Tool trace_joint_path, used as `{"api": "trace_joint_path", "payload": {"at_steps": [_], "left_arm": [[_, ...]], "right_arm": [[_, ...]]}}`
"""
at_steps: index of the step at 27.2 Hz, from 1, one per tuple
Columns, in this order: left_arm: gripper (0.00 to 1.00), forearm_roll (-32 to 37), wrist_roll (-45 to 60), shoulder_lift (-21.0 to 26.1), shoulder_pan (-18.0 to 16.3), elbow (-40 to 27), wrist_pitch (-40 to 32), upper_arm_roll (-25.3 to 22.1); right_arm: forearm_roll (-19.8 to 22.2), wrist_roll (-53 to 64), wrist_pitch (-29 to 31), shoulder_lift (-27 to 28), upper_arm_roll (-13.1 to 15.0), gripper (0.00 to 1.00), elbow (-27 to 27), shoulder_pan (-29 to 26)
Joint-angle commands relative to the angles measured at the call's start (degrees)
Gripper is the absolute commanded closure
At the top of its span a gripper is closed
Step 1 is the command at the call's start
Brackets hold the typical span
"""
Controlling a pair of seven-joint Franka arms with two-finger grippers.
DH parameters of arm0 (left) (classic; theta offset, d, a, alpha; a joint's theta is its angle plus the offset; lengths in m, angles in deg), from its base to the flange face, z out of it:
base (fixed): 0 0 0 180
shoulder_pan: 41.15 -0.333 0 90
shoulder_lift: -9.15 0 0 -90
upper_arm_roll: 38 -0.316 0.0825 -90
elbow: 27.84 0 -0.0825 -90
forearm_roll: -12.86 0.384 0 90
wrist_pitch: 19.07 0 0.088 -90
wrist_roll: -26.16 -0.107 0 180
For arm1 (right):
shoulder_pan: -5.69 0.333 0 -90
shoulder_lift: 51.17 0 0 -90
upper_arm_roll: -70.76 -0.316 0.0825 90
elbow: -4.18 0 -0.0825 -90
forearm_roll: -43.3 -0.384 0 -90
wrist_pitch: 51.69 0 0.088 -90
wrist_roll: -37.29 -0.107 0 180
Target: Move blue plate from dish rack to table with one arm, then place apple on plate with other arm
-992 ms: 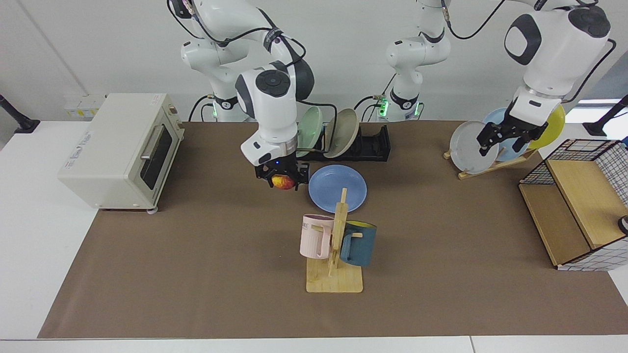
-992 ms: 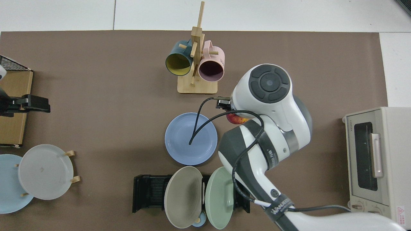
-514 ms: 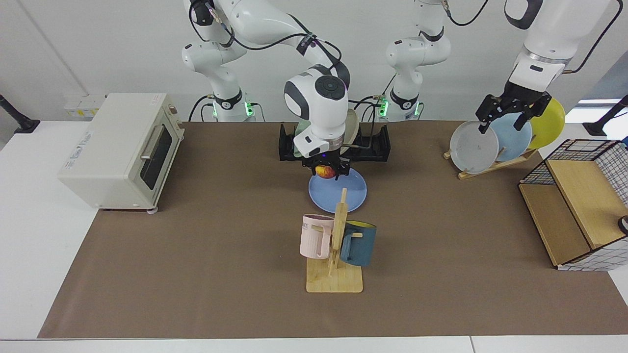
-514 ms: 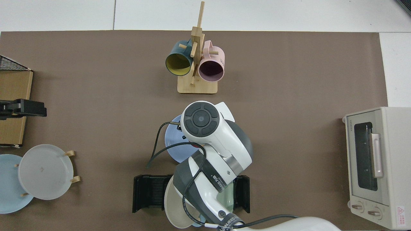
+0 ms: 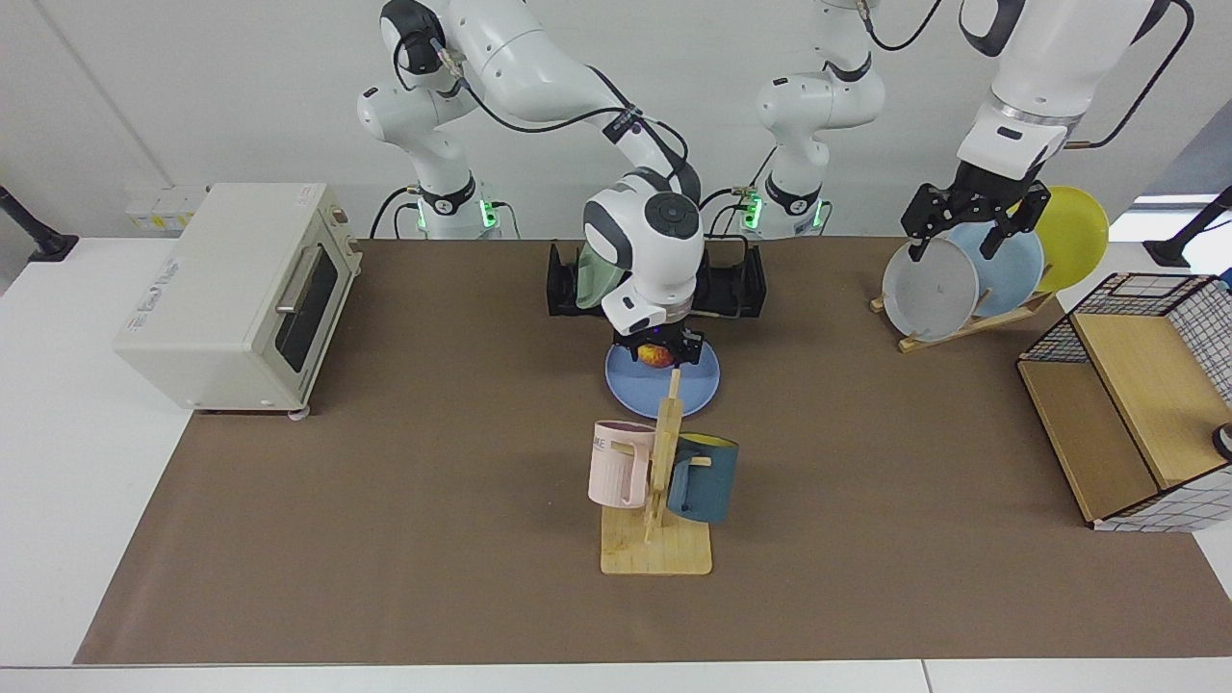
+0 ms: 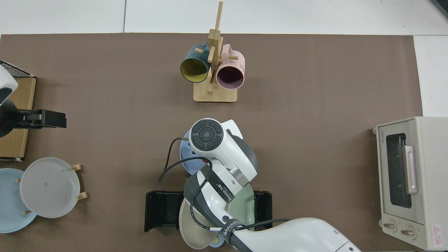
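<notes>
Since the frames a second ago, the right arm has carried the apple [image 5: 655, 356] from beside the blue plate [image 5: 693, 387] to directly over it, and the left arm has risen a little above the wooden plate stand. Nearest the facing camera, the wooden mug tree [image 5: 656, 500] with its pink and dark-blue mugs stands on the brown mat of the table [image 5: 385, 500]; its upright post crosses in front of the plate's near rim. Just behind it the plate lies flat on the mat, and the right gripper [image 5: 658, 352] hangs low over its centre, jaws closed on the apple; whether the fruit touches the plate cannot be told. Behind that stands the dish rack [image 5: 736, 284], holding a green plate and a beige one. Farther off to the side, the left gripper [image 5: 972, 214] waits above the grey plate on the stand, fingers spread and empty. The plate step looks done and the apple placement is in hand; next the right arm should settle the apple onto the plate, part its fingers and rise straight up, clear of the mug tree.
</notes>
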Motion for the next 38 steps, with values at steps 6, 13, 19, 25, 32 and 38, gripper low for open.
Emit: {"api": "trace_joint_path", "payload": {"at_steps": [6,13,19,25,32,38], "left_arm": [[0.0,0.04,0.16,-0.41,-0.35,0.52,-1.07,-1.47],[0.0,0.04,0.16,-0.41,-0.17,0.52,-1.07,-0.86],[0.0,0.04,0.16,-0.41,-0.26,0.61,-1.07,-1.12],[0.0,0.04,0.16,-0.41,-0.26,0.61,-1.07,-1.39],[0.0,0.04,0.16,-0.41,-0.26,0.61,-1.07,-1.39],[0.0,0.04,0.16,-0.41,-0.26,0.61,-1.07,-1.39]], "right_arm": [[-3.86,-0.64,1.21,0.92,0.17,0.0,-0.13,-0.49],[-3.78,2.88,-7.48,-2.77,0.61,0.0,-4.87,-3.74],[-3.6,16.65,-11.45,-9.62,0.7,0.0,-5.58,-11.55],[-3.07,32.83,-15.49,-13.32,0.96,0.0,-5.14,-19.81],[-2.02,47.7,-15.41,-14.73,1.05,0.0,-5.31,-29.84],[-0.79,53.41,-15.84,-17.28,1.14,0.0,-5.49,-35.03]]}}
